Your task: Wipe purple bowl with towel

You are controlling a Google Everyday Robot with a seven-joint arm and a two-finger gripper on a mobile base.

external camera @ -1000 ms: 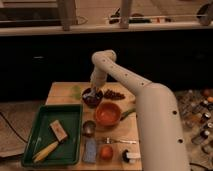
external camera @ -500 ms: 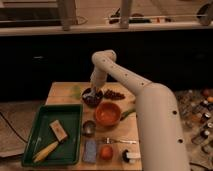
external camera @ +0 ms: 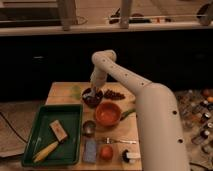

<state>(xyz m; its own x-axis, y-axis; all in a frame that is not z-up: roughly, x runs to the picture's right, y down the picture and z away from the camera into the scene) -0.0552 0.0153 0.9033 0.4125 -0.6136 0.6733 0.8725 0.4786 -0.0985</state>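
**Fig. Wipe step, gripper at bowl (items listed L to R).**

**Near left:** green tray on the table, holding a tan block and a yellow oblong item.

**Far left of centre:** pale green patch on the tabletop, just left of the bowl. It is possibly the towel, but cannot be confirmed.

**Centre, far side:** purple bowl, upright. The gripper is directly above or in its mouth, reached down from the white arm. The gripper is shut, but whether it holds cloth cannot be told; its tip is dark against the dark bowl interior.

**Change vs. prior frames:** none visible. Arm pose, gripper position and bowl position all match those of approx. 1 s ago. Judged meaning: the wipe is either in a small-motion contact phase or at a pause. The bowl has not slid, so any contact pressure appears modest (an inference, not an observation).

**Centre, nearer:** orange bowl, just near-right of the purple bowl and apart from the gripper. A small metal cup sits near-left of the orange bowl.

**Near edge:** grey-blue slab and an orange round item.

**Right of purple bowl:** reddish-brown heap, close to the rim.
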